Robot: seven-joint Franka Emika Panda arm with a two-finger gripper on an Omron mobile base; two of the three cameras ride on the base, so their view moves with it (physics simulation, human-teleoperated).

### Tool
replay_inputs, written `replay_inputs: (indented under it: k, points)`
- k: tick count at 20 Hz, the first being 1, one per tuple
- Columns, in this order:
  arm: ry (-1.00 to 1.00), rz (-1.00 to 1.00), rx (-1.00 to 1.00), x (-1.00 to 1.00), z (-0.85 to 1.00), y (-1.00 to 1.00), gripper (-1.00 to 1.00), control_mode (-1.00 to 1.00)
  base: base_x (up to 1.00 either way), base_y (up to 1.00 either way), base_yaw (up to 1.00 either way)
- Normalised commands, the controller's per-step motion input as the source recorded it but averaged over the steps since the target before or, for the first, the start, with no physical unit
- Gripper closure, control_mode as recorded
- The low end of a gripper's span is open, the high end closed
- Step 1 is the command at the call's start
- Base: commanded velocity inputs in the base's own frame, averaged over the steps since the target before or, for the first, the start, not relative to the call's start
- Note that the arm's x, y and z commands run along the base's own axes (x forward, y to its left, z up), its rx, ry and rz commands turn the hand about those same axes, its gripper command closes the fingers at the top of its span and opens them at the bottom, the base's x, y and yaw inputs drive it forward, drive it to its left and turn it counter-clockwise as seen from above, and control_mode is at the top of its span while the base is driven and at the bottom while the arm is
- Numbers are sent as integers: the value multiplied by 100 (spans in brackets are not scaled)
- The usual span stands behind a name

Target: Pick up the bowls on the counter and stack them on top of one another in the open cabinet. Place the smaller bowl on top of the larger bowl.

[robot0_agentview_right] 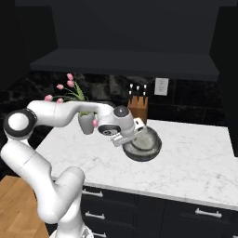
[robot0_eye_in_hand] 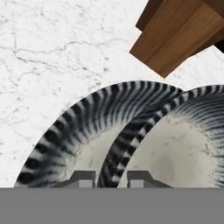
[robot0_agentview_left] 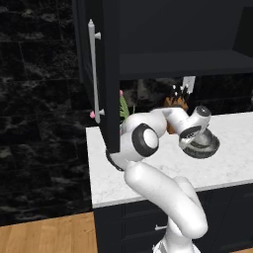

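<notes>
From the left base view, the gripper sat low over the bowls toward the counter's back edge. In the hand view, its fingertips straddled one bowl's rim, apart, not yet clamped.

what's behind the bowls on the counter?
A wooden knife block stands just behind the bowls on the counter, a wall outlet above it. The gripper and wrist cover the bowls' left side, where a flower vase stands.
</notes>
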Motion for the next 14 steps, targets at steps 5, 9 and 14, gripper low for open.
replay_inputs:
  k: [5, 9, 14]
  points:
    - [0, -3, 6, -8, 0, -3, -100, -100, 0, 0, 0]
    - [0, -2, 4, -35, 26, -7, -100, -100, 0, 0, 0]
    - [1, 0, 0, -30, 8, 10, -100, -100, 0, 0, 0]
